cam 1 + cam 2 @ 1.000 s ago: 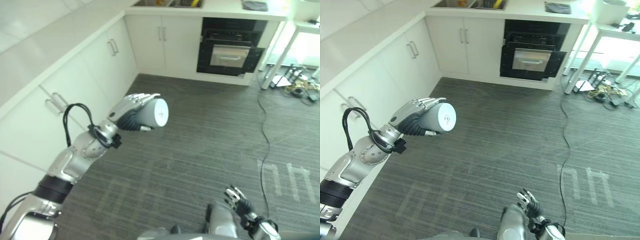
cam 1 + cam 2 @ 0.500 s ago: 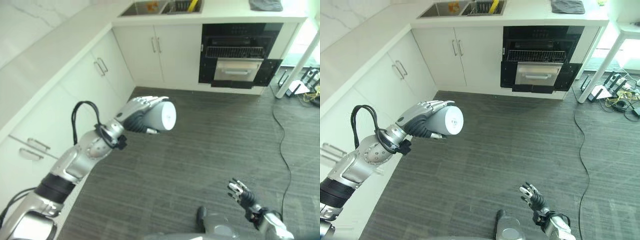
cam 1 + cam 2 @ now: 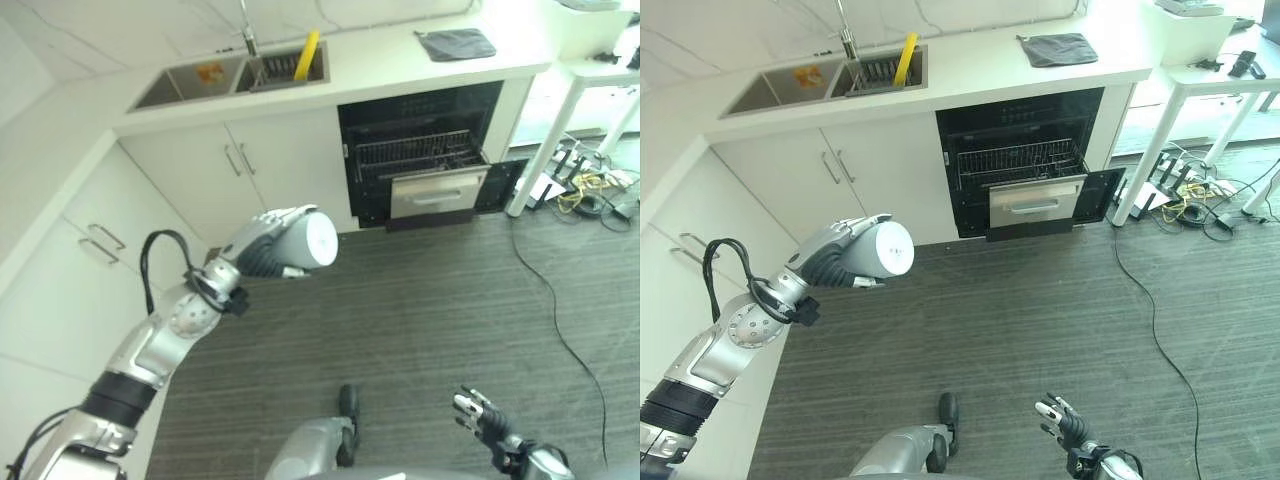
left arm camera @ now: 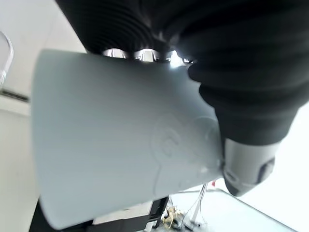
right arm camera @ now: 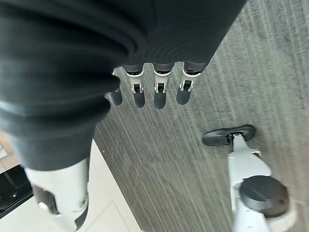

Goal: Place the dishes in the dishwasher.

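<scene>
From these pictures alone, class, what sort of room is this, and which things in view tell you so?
Most likely a home kitchen: a steel double sink set in a white worktop, white handled cupboards beneath, and an open black dishwasher with its wire rack pulled out.

White kitchen counter (image 3: 970, 70) above a grey floor (image 3: 1040, 320)

A grey cloth (image 3: 1057, 48) lies on the counter; cables (image 3: 1185, 210), perhaps chargers, clutter the floor.

One white cup (image 3: 305, 240), one open dishwasher (image 3: 1025, 165), one grey cloth (image 3: 1057, 48).
</scene>
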Available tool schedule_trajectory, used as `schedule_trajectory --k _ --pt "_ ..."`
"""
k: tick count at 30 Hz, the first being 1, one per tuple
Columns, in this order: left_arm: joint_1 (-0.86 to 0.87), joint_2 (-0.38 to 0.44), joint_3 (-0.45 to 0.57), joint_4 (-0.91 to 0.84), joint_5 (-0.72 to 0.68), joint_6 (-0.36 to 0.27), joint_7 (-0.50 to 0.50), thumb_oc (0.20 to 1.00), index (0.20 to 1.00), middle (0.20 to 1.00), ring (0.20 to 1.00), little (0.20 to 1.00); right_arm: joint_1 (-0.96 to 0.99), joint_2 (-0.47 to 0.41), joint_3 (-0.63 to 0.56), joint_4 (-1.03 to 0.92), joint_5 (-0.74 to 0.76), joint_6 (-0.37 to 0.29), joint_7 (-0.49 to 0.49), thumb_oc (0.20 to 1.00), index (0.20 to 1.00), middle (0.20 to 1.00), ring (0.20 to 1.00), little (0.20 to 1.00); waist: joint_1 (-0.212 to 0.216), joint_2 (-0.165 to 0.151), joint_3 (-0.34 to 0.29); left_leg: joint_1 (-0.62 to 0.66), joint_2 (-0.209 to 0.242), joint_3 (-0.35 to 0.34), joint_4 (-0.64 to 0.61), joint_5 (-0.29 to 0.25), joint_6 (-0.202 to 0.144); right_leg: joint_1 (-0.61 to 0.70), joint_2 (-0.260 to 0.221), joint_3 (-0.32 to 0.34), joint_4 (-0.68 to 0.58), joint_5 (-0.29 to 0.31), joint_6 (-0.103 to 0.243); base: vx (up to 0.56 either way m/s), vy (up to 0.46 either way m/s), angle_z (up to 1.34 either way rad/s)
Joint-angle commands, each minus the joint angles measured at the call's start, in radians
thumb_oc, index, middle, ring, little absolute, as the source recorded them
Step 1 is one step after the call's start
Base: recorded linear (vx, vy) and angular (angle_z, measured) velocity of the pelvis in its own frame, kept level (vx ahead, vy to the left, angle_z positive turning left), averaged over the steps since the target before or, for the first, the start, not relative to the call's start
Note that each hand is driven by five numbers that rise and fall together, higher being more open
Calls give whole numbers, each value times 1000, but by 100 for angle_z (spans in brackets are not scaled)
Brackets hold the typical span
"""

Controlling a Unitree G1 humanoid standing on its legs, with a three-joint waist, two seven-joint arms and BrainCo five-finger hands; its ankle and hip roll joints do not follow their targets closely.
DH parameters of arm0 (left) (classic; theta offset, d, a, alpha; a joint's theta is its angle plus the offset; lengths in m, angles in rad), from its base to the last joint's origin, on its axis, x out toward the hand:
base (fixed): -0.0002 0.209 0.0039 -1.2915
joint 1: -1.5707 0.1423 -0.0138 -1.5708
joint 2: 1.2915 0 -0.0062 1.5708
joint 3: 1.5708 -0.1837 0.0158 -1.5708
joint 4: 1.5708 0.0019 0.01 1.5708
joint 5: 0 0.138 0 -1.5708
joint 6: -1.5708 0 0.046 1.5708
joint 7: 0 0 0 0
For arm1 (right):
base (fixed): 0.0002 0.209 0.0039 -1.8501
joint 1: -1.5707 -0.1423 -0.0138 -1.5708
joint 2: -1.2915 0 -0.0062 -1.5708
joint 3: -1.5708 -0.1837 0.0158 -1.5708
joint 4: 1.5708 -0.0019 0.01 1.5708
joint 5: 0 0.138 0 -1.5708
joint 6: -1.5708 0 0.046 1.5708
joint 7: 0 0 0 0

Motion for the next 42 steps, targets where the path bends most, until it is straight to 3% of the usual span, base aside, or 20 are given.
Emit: schedule_trajectory --k 1,2,6,9,11,14,16,18,20,23,27,28,31,32,34,35,37,42 --pt "-50 31 66 -76 -19 -44 -10 200 200 200 200 200 -39 -8 -35 -50 -13 -10 -2 1000 1000 1000 1000 1000 28 78 7 -11 116 -37 60 -80 -189 -196 73 -5 8 119 -29 405 274 -7" --pt "-60 46 62 -56 -32 -65 -11 200 200 200 200 200 -21 5 -37 -70 -46 -16 -14 1000 1000 1000 1000 1000 18 80 4 29 96 -49 53 -107 -159 -229 63 -16 68 143 -20 304 206 -7" --pt "-89 63 27 -37 -34 -87 -13 200 200 200 200 200 -7 28 -44 -89 -25 -27 -35 1000 1000 1000 1000 1000 8 82 -2 79 71 -67 31 -142 -115 -279 60 -32 182 182 -2 189 123 3" --pt "-123 75 -10 -38 -27 -58 -4 200 200 200 200 200 -1 42 -39 -105 -55 -48 -31 1000 1000 1000 1000 1000 1 84 -3 115 54 -45 5 -160 -79 -329 57 -65 359 259 36 148 132 8" --pt "-134 84 -21 -39 -34 -27 -2 200 200 200 200 200 -2 44 -28 -111 -73 -51 -24 1000 1000 1000 1000 1000 3 90 -3 145 58 -32 -11 -171 -63 -397 31 -93 476 284 50 121 93 -21" --pt "-139 87 -14 -50 -34 6 -7 200 200 200 200 200 -11 42 -13 -126 -93 -43 -14 1000 1000 1000 1000 1000 -9 96 10 207 81 -4 -32 -193 -73 -486 -17 -136 385 275 45 137 -72 -91" --pt "-158 83 -19 -58 -23 40 -10 200 200 200 200 200 -30 43 -6 -122 -95 -32 -11 1000 1000 1000 1000 1000 -20 75 16 249 82 -9 -51 -227 -88 -515 -73 -127 138 339 64 202 -291 -48" --pt "-170 85 -27 -63 -20 62 1 200 200 200 200 200 -46 44 -6 -111 -106 -23 -1 1000 1000 1000 1000 1000 -29 64 18 279 82 -19 -64 -260 -92 -537 -101 -106 25 429 93 231 -272 -3" --pt "-178 104 -29 -57 -33 70 17 200 200 200 200 200 -63 47 -12 -104 -129 -5 10 1000 1000 1000 1000 1000 -35 58 19 310 95 -25 -78 -288 -98 -566 -116 -79 -39 475 118 327 -360 21" --pt "-166 118 -18 -56 -49 71 32 200 200 200 200 200 -63 45 -11 -118 -152 29 20 1000 1000 1000 1000 1000 -40 51 10 323 128 -23 -62 -299 -113 -544 -87 -70 -42 409 118 341 -412 32" --pt "-106 80 13 -84 -34 110 60 200 200 200 200 200 -67 12 26 -112 -201 52 32 1000 1000 1000 1000 1000 -26 36 -4 311 181 -15 56 -322 -163 -484 -48 -123 -18 316 52 313 -392 53" --pt "-96 74 20 -87 -32 115 62 200 200 200 200 200 -68 4 31 -106 -209 55 30 1000 1000 1000 1000 1000 -21 32 -3 290 188 -8 106 -317 -167 -468 -43 -131 -19 304 39 186 -283 16" --pt "-81 47 42 -95 -38 80 51 200 200 200 200 200 -68 -20 20 -45 -166 19 18 1000 1000 1000 1000 1000 4 26 27 95 232 75 435 -230 -195 -380 -27 -205 -26 248 -35 180 -353 35" --pt "-81 44 42 -93 -37 77 50 200 200 200 200 200 -68 -21 17 -40 -166 17 19 1000 1000 1000 1000 1000 4 31 30 89 238 75 448 -235 -197 -373 -23 -212 -24 241 -38 216 -113 111" --pt "-64 20 45 -90 -17 62 50 200 200 200 200 200 -78 -16 6 -3 -157 -1 11 1000 1000 1000 1000 1000 21 48 39 91 200 74 313 -233 -193 -345 -7 -222 -34 228 -39 227 61 67" --pt "-57 8 44 -92 -6 52 51 200 200 200 200 200 -86 -14 0 10 -152 -6 4 1000 1000 1000 1000 1000 30 58 40 80 203 77 203 -183 -210 -325 5 -222 -47 217 -38 197 130 22" --pt "-52 -24 30 -104 32 45 54 200 200 200 200 200 -91 -13 0 23 -142 -12 -16 1000 1000 1000 1000 1000 43 71 44 23 237 86 98 -95 -236 -281 11 -228 -65 194 -41 227 187 19" --pt "-64 -40 40 -103 49 52 33 200 200 200 200 200 -68 4 -5 33 -154 8 -38 1000 1000 1000 1000 1000 43 81 20 95 237 115 -9 -87 -239 -267 -24 -273 -47 174 -18 175 197 -20"
